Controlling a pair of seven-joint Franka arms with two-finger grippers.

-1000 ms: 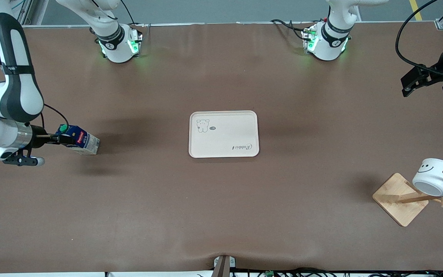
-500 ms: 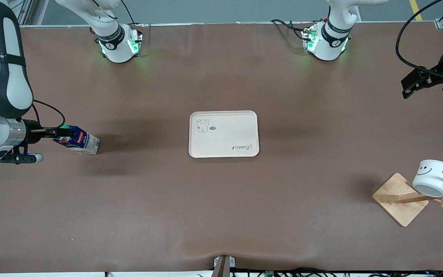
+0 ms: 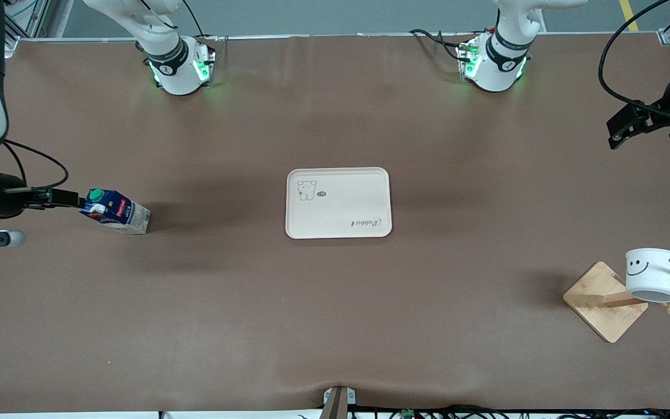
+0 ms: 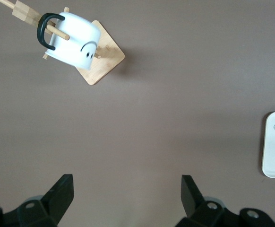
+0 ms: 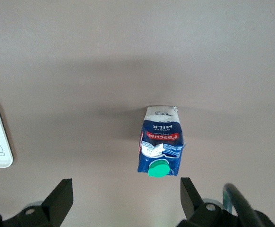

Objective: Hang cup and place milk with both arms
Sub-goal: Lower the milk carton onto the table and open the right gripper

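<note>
A wide table covered in plain brown matte cloth (image 3: 335, 302) carries three things. A cream rectangular tray with rounded corners and a small rabbit print (image 3: 338, 202) lies flat at its middle. A small dark blue milk carton with a green round cap (image 3: 115, 211) stands toward the right arm's end. A pale wooden square-based mug rack (image 3: 605, 301) stands toward the left arm's end, nearer the front camera than the tray.

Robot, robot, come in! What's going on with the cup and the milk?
Both end effectors open, empty. Cup hanging on wooden rack. Milk standing on table, not on tray. Nothing blocking.
</note>
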